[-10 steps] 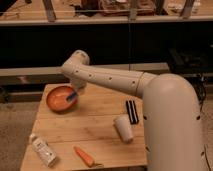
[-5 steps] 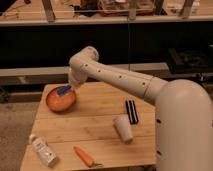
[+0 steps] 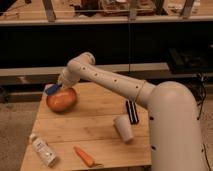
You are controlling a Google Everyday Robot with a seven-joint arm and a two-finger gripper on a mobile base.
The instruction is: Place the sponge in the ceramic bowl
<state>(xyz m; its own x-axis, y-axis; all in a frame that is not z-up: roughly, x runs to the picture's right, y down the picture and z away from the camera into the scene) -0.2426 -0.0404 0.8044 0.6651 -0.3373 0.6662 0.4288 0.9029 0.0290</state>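
Observation:
The orange-red ceramic bowl (image 3: 62,101) sits at the table's far left corner. The small blue sponge (image 3: 52,90) hangs just above the bowl's far left rim. It is at the tip of my gripper (image 3: 57,87), which is shut on it. The white arm reaches in from the right, with its wrist bent down over the bowl. The inside of the bowl is visible from here.
On the wooden table (image 3: 95,125) a white paper cup (image 3: 123,128) lies tipped beside a black bar-shaped object (image 3: 132,111). A carrot (image 3: 85,156) and a small plastic bottle (image 3: 43,150) lie near the front edge. A dark shelf unit stands behind the table.
The gripper has risen from low over the bowl and shifted left. The sponge has moved with it to the bowl's far left rim. The bowl has stayed put.

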